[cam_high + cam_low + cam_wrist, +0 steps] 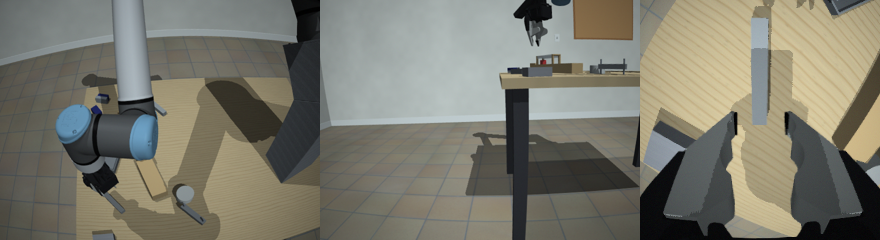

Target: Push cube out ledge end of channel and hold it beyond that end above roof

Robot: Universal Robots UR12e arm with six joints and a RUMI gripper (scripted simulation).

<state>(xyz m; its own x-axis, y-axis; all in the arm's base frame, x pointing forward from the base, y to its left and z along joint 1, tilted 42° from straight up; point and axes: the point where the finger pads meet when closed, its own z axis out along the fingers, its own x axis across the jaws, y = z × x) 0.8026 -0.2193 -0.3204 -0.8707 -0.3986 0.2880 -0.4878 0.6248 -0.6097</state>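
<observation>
1. Fingers of the tool [760,122] stand partly apart with nothing between them; it hangs well above the table [568,82], pointing down.
2. Directly below it in the wrist view lies a grey bar [760,70], flat on the table, its long axis running straight away from the tool along the gap between the fingers.
3. Only the exterior view shows the red cube [542,62]: it sits inside the channel [548,56], a frame-like box raised on a tan block [565,67], well below the tool.
4. From the top view the arm's blue-capped wrist joints [108,134] hide the channel; only the grey bar [115,202], a tan plank [151,179], a grey disc [185,194] and a small grey lever [193,213] beside it show near the tool [102,192].
5. Farther off lie a grey-and-blue block [102,98] and a blue piece [96,109], near the table's far corner.
6. Nearer the exterior camera, a grey block [536,71] lies at the table edge.
</observation>
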